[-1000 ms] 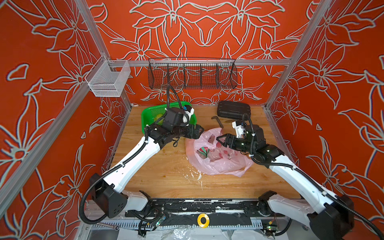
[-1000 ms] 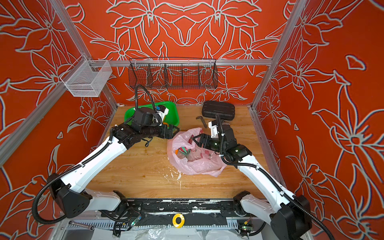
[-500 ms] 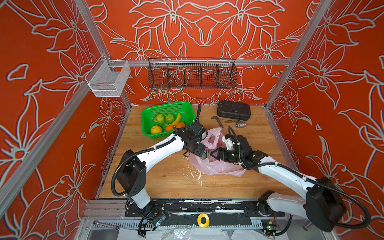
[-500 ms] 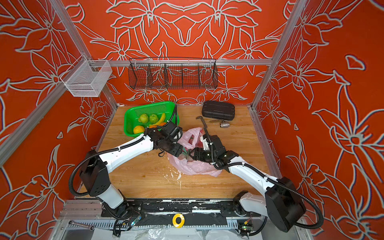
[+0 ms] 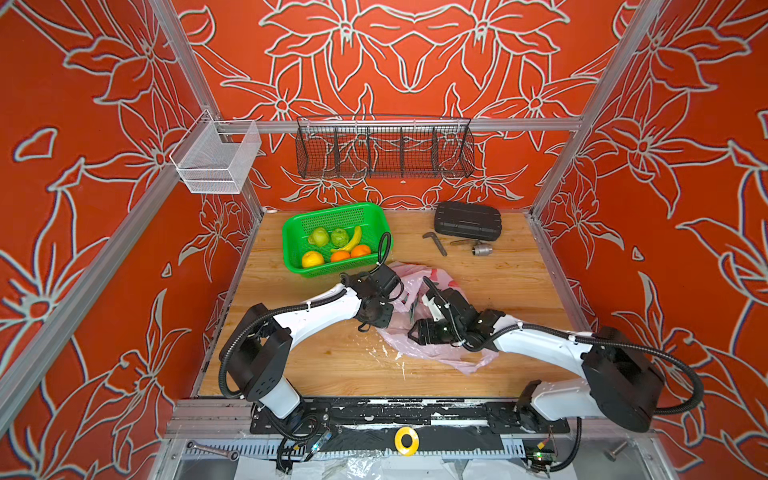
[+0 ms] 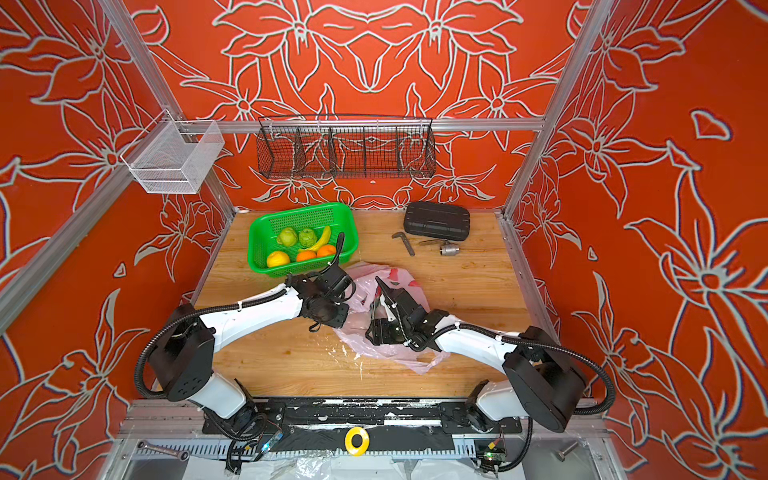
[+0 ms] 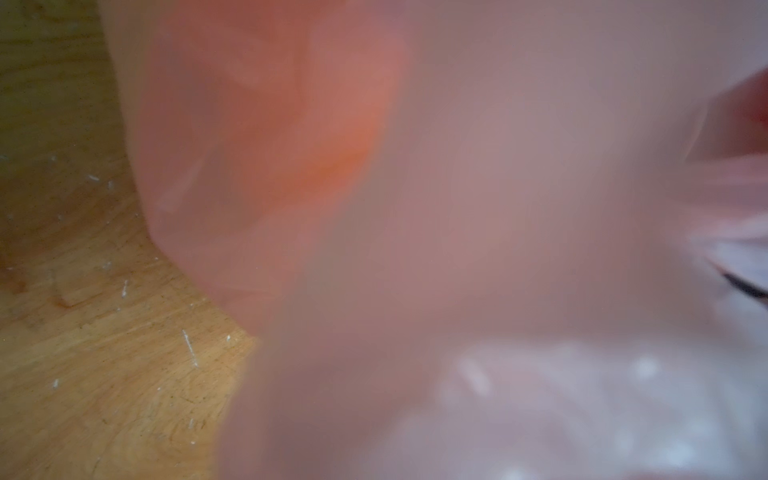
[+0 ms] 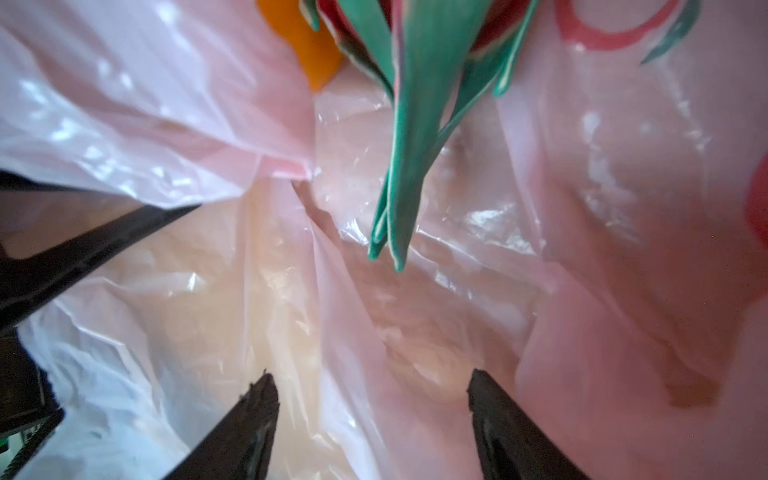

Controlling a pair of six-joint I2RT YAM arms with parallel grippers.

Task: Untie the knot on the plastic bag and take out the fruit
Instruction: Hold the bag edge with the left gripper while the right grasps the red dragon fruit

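Reaching inside the plastic bag (image 8: 623, 249) | right gripper (image 8: 372, 376) released | dragon fruit (image 8: 415, 104) straight ahead, leaves pointing toward it | left gripper (image 5: 384, 313): cannot tell

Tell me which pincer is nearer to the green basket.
Left. The left pincer is at the edge of the plastic bag, close to the green basket; the right pincer is inside the bag, farther away.

One green basket (image 5: 328, 270) holds two green fruits (image 5: 318, 237), two oranges (image 5: 360, 250), one yellow fruit (image 5: 312, 259) and one banana (image 5: 353, 239). One pink plastic bag (image 5: 440, 353) shows one dragon fruit (image 8: 415, 124) inside. At the far right: one black case (image 5: 467, 221), one hex key (image 5: 434, 242).
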